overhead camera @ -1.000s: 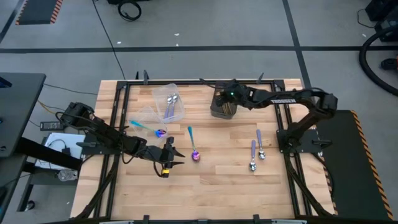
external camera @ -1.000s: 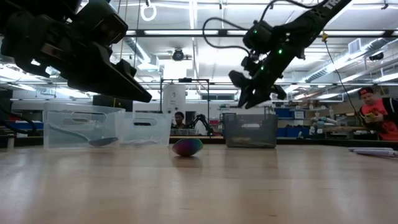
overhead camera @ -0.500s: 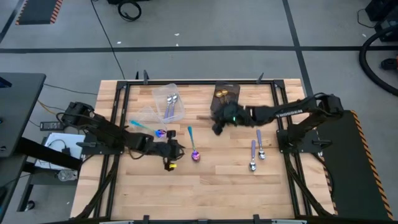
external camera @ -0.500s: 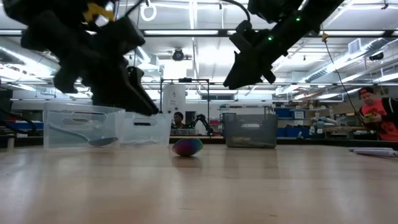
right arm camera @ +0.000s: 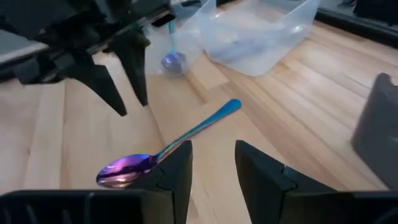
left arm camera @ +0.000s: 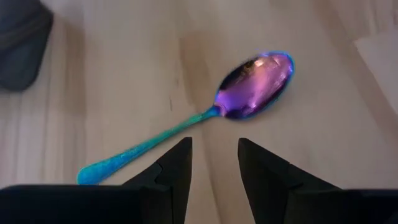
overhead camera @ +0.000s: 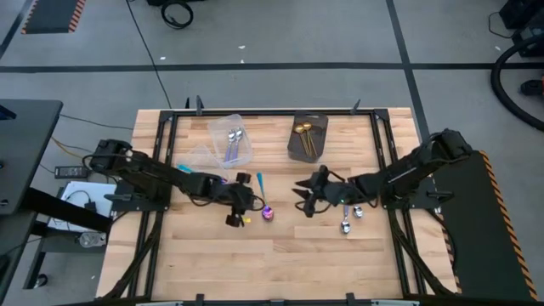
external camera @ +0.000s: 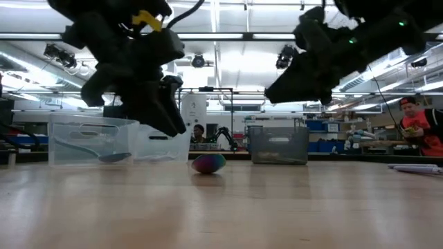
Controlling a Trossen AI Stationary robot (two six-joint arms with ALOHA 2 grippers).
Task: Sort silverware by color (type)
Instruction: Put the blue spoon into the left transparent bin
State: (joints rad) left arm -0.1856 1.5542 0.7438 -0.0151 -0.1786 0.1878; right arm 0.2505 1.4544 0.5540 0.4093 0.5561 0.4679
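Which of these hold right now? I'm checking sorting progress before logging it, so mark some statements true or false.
1. Both grippers are empty. True: left gripper and right gripper stand open, holding nothing.
2. The iridescent spoon lies on the table between them. True.
3. The dark grey box is empty. False: gold spoons lie in it.
4. The clear tub holds gold spoons. False: silver, lilac-handled ones.
5. Two lilac-handled spoons lie loose on the table. True.

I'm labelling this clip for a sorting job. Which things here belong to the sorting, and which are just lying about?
Belong to the job:
purple-blue spoon
second purple-blue spoon
lilac-handled spoons
silver spoons in the clear tub
gold spoons in the grey box

Just lying about:
cable loop on the floor
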